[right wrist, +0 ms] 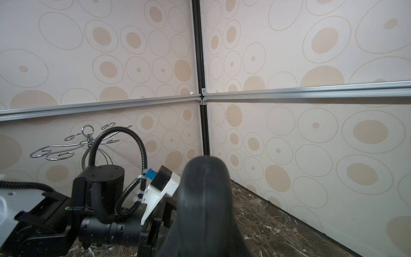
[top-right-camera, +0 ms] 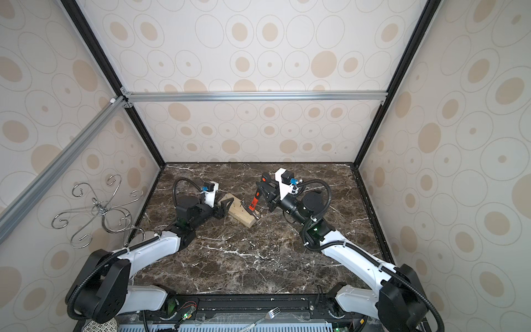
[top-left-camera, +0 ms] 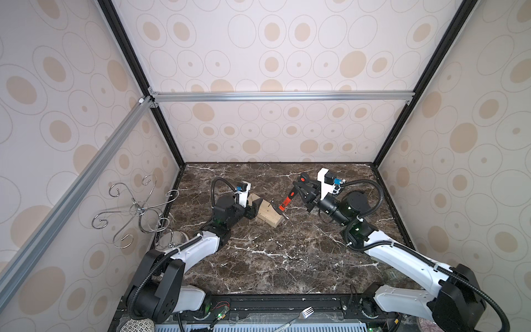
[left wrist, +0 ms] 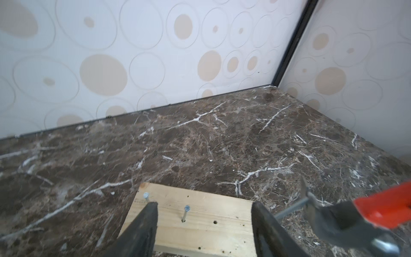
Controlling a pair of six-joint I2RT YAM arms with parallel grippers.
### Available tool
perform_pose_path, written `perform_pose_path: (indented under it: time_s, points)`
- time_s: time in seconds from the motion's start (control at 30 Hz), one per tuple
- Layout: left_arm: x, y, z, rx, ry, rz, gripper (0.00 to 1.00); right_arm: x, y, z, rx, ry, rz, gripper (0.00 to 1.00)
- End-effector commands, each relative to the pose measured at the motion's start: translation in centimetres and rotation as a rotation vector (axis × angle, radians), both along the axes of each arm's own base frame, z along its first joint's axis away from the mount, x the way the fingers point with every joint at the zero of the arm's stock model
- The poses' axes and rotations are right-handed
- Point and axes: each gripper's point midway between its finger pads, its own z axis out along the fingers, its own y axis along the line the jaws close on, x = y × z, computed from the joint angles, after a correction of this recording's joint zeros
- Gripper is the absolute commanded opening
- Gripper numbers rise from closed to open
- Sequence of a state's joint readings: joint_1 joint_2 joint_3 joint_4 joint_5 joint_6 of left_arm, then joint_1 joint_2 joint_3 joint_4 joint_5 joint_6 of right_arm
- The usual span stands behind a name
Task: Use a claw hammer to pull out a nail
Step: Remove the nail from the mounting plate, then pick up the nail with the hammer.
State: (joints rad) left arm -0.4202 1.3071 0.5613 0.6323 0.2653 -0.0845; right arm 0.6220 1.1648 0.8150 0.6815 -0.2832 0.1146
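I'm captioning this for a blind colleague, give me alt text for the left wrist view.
The left gripper is part open in the air near a pale wooden block with two nails standing in it, on a dark marble table. Beside it, the claw hammer has another nail in its claw.

1 hammer (top-left-camera: 285,204); 1 wood block (top-left-camera: 268,214); 3 nails (left wrist: 186,213); 1 fork (top-left-camera: 298,316)

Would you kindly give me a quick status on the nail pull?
Left gripper part open in the air near wood block. Right gripper shut on hammer. Nail caught in claw. Two nails standing; nothing blocking.
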Motion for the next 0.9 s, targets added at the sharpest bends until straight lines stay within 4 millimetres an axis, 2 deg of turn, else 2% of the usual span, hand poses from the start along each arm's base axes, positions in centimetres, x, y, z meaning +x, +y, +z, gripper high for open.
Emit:
perform_pose_path:
  time_s: [0.0, 0.13, 0.2, 0.37, 0.63, 0.87]
  points:
    - [-2.3, -1.3, 2.0, 0.162, -0.262, -0.083, 0.67, -0.7, -0.7, 3.1, -0.017, -0.027, -0.016, 0.00]
    - [-4.7, -2.4, 2.0, 0.234, -0.370, -0.162, 0.65, -0.9, -0.9, 4.1, -0.047, 0.010, -0.012, 0.00]
    - [-5.6, -3.0, 1.9, 0.258, -0.398, -0.211, 0.60, -1.3, -1.1, 4.7, -0.035, 0.008, -0.008, 0.00]
    - [-6.8, -4.4, 1.0, 0.301, -0.419, -0.257, 0.56, -2.2, -1.3, 5.4, 0.000, -0.008, 0.017, 0.00]
    - [-6.9, -6.3, -0.3, 0.303, -0.382, -0.305, 0.52, -3.2, -1.5, 6.0, 0.025, -0.013, 0.048, 0.00]
    - [-5.9, -7.0, -0.5, 0.310, -0.363, -0.283, 0.47, -3.7, -1.4, 6.2, 0.046, -0.009, 0.075, 0.00]
